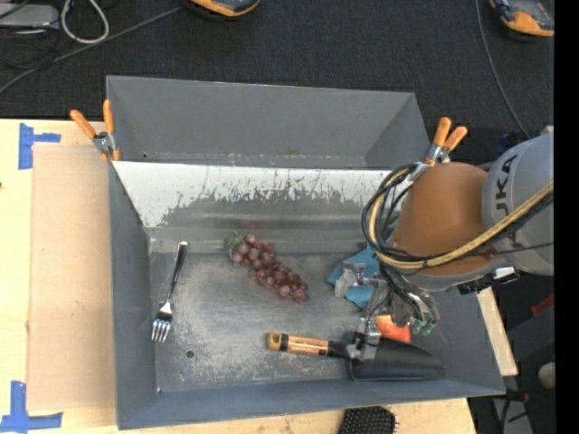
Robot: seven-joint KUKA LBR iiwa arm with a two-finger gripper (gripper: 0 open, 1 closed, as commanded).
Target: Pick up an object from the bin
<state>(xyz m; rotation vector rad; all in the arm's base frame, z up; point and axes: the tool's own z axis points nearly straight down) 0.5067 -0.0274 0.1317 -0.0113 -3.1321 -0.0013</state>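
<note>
My gripper (369, 325) hangs low at the right of the bin floor, under the arm's orange cover. Directly below it lies a tool with a wooden handle (298, 344) and a black head, stretched along the front wall. A small orange thing (396, 330) sits just right of the gripper, partly hidden by cables. A blue thing (358, 268) lies just behind the gripper, half covered by the arm. A bunch of dark red grapes (269, 267) rests in the middle of the floor, to the left.
A silver fork (169, 297) lies near the bin's left wall, tines toward the front. Bare floor stretches between the fork and the grapes. The arm and its cables cover the bin's right side.
</note>
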